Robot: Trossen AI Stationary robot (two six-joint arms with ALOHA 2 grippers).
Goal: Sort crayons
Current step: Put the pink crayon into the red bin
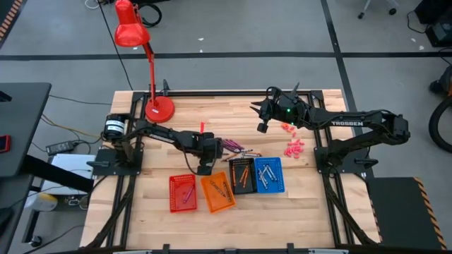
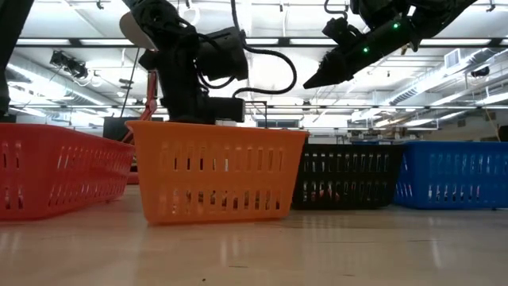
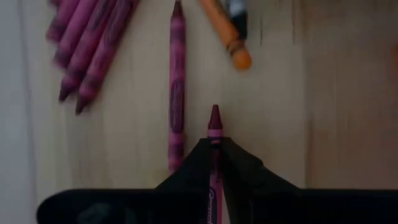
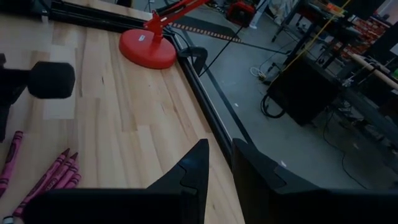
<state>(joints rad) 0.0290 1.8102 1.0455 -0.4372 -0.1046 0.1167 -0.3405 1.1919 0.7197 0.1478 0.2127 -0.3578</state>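
Observation:
A pile of magenta and orange crayons lies on the wooden table just beyond four small baskets: red, orange, black and blue, each with crayons inside. My left gripper points steeply down at the pile's left side, shut on a magenta crayon. Beside it a loose magenta crayon, a magenta bunch and an orange crayon lie flat. My right gripper hovers high over the table's far middle, open, with nothing between its fingers. My left gripper pinches the magenta crayon between its two fingers, coming from above and slanting down. The crayon lies along the fingers, and its pointed tip sticks out past their ends. The fingers hide part of the rest of it; I cannot tell whether it is clear of the table.
A red desk lamp stands on its round base at the far left. Small pink pieces are scattered on the right, near the right arm. Bare wood lies in front of the baskets.

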